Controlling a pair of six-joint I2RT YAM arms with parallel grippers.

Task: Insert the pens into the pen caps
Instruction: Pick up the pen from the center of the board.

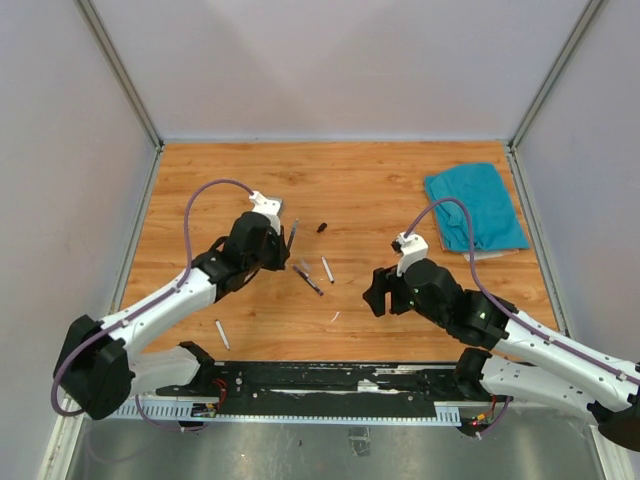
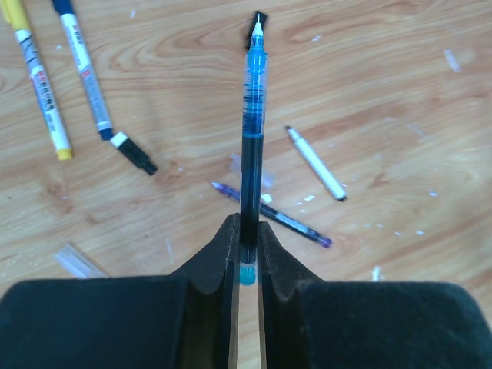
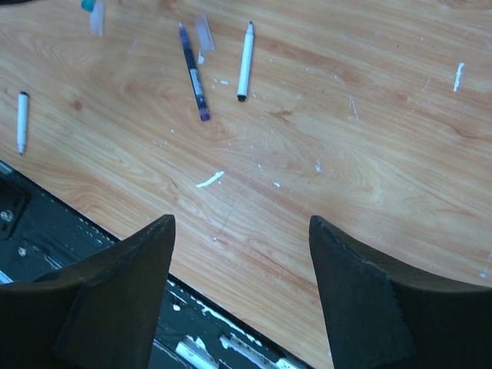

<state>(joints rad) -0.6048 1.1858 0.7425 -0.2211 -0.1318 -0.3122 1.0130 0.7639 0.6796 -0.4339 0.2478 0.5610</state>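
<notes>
Gripping a see-through blue pen [image 2: 250, 138] by its tail end, the left claw [image 2: 246, 231] is squeezed tight on it. The bare tip is aimed at a black cap [image 2: 259, 17] lying just past it on the tabletop [image 2: 384, 92]. The right claw [image 3: 240, 223] hangs wide apart over the wood, nothing in it. A white pen [image 3: 245, 60] and a dark pen [image 3: 193, 73] lie loose nearby. The yellow marker [image 2: 42, 92] has print on its barrel, but it's too blurry to read.

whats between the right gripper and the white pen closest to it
Only bare tabletop with a few pale flecks between the right gripper and that white pen; the right wrist view shows it best.
</notes>
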